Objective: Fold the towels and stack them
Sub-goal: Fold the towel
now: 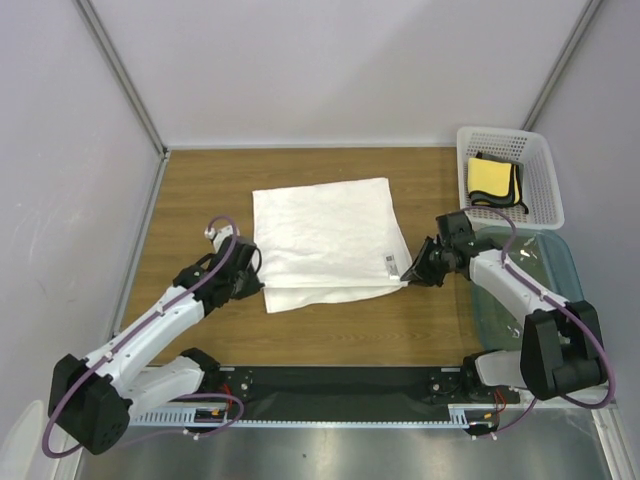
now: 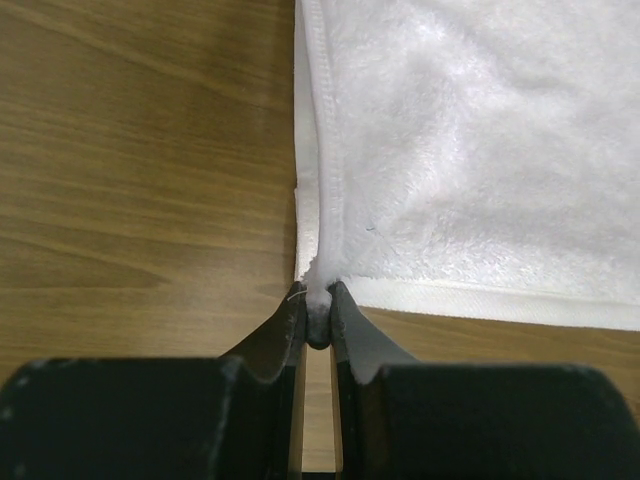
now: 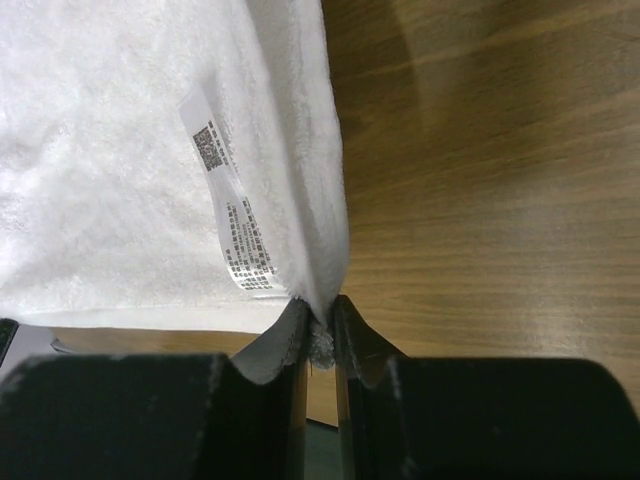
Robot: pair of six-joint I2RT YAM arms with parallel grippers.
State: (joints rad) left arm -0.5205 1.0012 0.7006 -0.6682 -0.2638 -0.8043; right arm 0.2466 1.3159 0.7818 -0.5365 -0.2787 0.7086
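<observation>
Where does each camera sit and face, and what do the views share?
Top external: above and behind the bases, looking down on the table, white towel and basket with yellow towel; left arm and right arm show.
Left wrist: on the left arm, facing past the left gripper, which pinches a white towel corner.
Right wrist: on the right arm; right gripper pinches the corner by the care label.
Shared: white towel in all; care label in top and right wrist.

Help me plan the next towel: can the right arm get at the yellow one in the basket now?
Probably not yet: the right gripper is shut on a corner of the white towel and must release first. Otherwise the way looks free, the basket open-topped with the yellow towel uppermost.
</observation>
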